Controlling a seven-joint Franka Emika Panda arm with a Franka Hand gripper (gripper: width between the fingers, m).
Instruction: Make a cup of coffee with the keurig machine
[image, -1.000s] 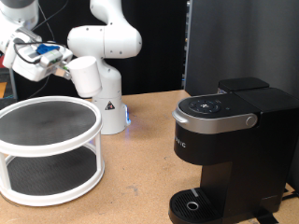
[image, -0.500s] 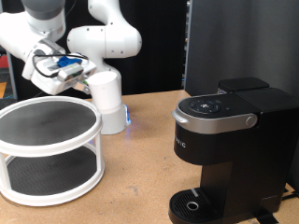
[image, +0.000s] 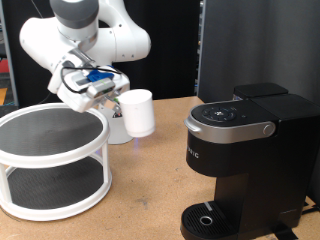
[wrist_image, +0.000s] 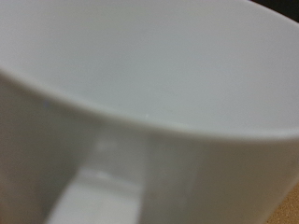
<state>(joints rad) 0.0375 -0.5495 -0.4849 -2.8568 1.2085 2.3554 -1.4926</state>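
Gripper (image: 108, 95) is clamped on the cup (image: 138, 112), holding it in mid-air to the left of the keurig machine (image: 245, 165), right beside the white two-tier rack (image: 52, 160). Wrist cam is basically all cup (wrist_image: 149, 103).

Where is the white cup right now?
In the exterior view the cup hangs in the air at the gripper, between the round two-tier stand on the left and the keurig machine on the right.

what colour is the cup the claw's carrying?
Plain white cup, clearest in the exterior view.
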